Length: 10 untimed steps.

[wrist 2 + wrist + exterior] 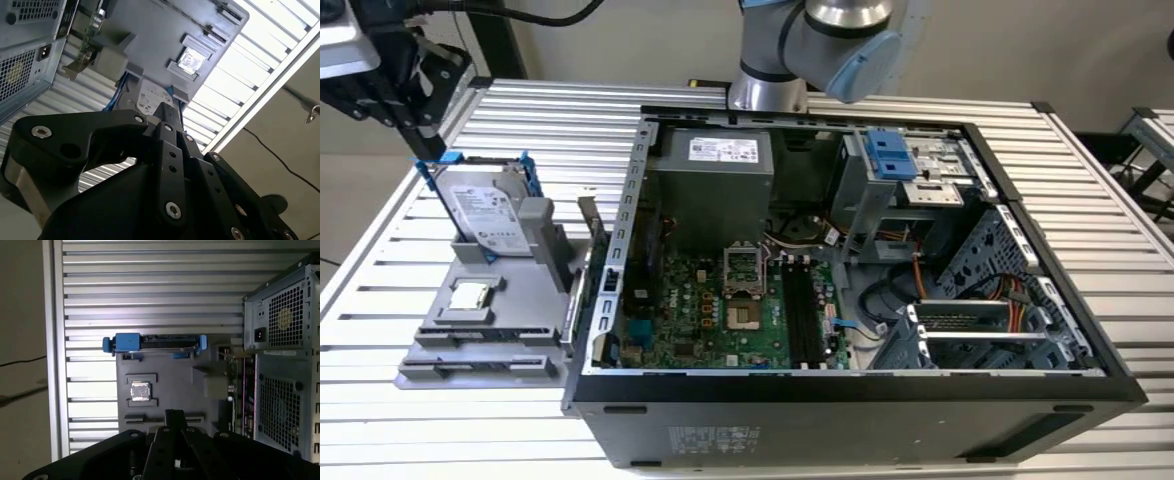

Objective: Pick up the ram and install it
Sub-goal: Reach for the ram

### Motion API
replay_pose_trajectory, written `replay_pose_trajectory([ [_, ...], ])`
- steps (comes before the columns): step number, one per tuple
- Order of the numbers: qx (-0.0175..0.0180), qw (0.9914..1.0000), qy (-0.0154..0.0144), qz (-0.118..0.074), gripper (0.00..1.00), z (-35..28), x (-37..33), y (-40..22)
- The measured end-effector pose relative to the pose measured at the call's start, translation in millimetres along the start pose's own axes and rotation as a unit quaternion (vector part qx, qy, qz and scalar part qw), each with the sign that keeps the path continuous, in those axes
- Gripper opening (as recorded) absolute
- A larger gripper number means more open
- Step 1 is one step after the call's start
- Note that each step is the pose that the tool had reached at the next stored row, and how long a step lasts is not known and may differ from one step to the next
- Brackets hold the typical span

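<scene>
The ram [142, 418] sits on edge, slotted in the gray holder [165, 385].

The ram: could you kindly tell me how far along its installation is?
Done: nothing visible; the motherboard's black slots look empty. In hand: the gripper hovers above the hard drive standing on the grey parts tray, carrying no stick that I can see. Left: both picking the ram up and seating it; I cannot pick it out with certainty.

Exterior view overlooks case [854, 400]; wrist views share tray [170, 390].
</scene>
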State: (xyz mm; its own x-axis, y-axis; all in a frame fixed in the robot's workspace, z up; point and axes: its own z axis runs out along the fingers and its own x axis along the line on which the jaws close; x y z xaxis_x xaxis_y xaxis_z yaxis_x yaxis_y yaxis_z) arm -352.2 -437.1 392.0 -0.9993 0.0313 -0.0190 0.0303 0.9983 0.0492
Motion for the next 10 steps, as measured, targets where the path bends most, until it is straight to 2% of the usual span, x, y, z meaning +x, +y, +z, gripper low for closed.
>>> replay_pose_trajectory([
  [10,0.0,1.0,0.0,0.0,0.0,-0.9,3.0,-30.2],
])
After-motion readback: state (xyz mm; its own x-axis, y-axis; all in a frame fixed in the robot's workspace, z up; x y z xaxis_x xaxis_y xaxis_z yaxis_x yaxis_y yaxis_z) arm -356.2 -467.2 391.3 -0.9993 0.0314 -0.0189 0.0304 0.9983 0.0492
